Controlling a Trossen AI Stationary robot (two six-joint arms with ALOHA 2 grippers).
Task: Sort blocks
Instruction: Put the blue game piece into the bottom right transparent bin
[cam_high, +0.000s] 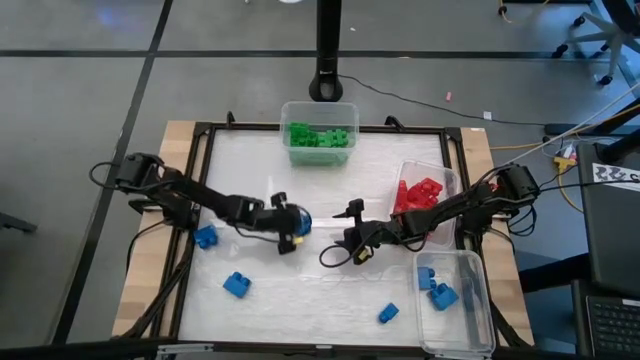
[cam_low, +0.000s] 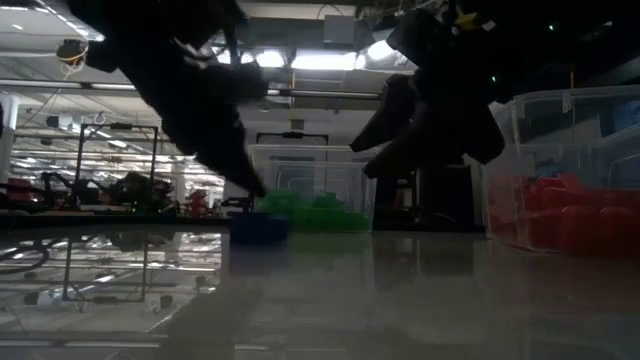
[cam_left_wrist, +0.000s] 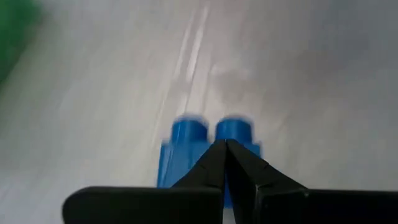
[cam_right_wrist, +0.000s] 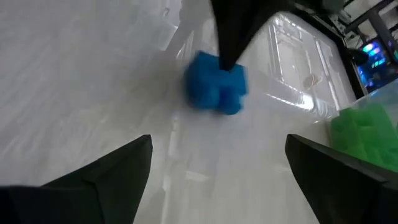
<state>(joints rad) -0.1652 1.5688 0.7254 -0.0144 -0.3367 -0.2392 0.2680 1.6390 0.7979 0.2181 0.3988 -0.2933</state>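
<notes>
A blue block (cam_high: 302, 222) lies on the white table mat near its middle, also seen in the low view (cam_low: 258, 228). My left gripper (cam_high: 291, 228) is shut, and its fingertips reach over the block from the table's left. My right gripper (cam_high: 347, 234) hovers open a little to the block's right and faces it (cam_right_wrist: 216, 82), with nothing between its fingers. Three more blue blocks (cam_high: 205, 237) (cam_high: 237, 284) (cam_high: 388, 313) lie loose on the mat. My left gripper has its shut fingertips (cam_left_wrist: 225, 149) just above the blue block, behind its two studs. The fingers slant down from the table's left. The block rests on the mat and is not between the fingers.
A clear tub of green blocks (cam_high: 318, 135) stands at the far edge. One with red blocks (cam_high: 424, 192) is at the right, and one with blue blocks (cam_high: 452, 290) at the near right corner. A black frame (cam_high: 205, 140) borders the mat.
</notes>
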